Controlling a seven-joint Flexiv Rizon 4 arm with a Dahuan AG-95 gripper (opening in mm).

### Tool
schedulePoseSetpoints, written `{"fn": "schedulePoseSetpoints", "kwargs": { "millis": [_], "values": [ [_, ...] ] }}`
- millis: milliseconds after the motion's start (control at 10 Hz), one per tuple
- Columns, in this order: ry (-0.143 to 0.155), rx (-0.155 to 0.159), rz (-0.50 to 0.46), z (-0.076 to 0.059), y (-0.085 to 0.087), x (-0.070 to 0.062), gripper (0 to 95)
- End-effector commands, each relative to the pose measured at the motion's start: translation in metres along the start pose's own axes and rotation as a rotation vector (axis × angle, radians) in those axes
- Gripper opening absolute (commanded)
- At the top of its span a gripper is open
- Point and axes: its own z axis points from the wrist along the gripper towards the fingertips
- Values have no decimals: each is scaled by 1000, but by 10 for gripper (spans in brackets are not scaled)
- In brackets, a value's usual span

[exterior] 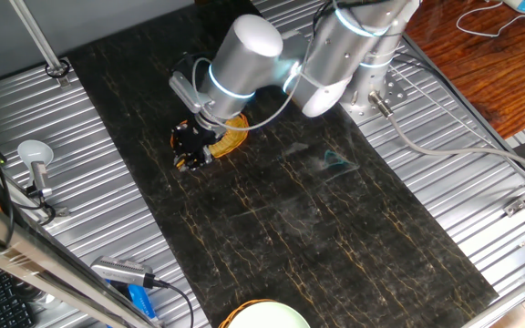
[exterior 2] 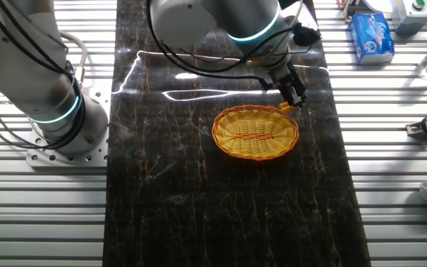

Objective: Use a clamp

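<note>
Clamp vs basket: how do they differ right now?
Size: the clamp is tiny; the basket is far larger. Shape: the clamp is a small solid piece, the basket a woven oval bowl. Position: the clamp sits at the pincer tips by the basket's rim; the basket rests on the dark mat. Both are yellow-orange.

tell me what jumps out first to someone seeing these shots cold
The big silver arm dominates, bent low over the dark marbled mat. Its gripper sits at the far rim of a round yellow-orange woven basket, with a small yellow clamp at its tip.
</note>
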Motion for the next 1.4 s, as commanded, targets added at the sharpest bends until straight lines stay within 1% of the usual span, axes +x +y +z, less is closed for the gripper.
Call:
{"fn": "schedulePoseSetpoints", "kwargs": {
  "millis": [100, 200, 300, 600, 800, 900, 1200, 1400],
  "values": [
    [13, 66, -22, 1, -2, -2, 0],
    [19, 99, -41, 1, -2, -3, 0],
    [20, 103, -43, 1, -2, -3, 0],
    [15, 99, -44, 1, -2, -3, 0],
    [17, 86, -33, 1, -2, -3, 0],
    [18, 21, 2, 1, -2, -2, 0],
    [11, 0, 4, 1, -2, -3, 0],
    [18, -7, -3, 1, -2, -4, 0]
  ]
}}
